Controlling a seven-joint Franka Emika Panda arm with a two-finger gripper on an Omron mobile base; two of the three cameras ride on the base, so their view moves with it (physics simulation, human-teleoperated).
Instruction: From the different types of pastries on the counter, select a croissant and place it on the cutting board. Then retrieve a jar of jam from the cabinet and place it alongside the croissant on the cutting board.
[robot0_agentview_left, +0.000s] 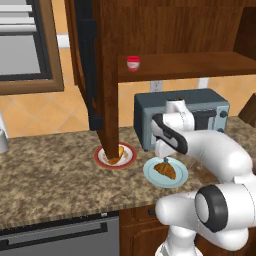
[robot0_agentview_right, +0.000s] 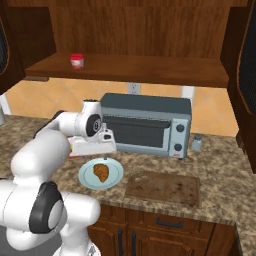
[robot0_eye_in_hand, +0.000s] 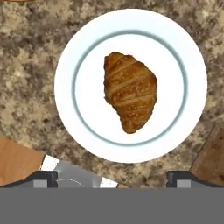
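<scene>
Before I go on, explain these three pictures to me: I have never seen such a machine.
It is a white robot arm in a rendered kitchen. Two cameras ride behind it, left and right; the third sits on its hand and looks straight down.

On the counter lie a pale plate with the croissant, a red-rimmed plate with a yellow-orange pastry, a toaster oven and the bare cutting board. The jar of jam stands on the cabinet shelf.

The pincer hovers open above the croissant, holding nothing.
</scene>
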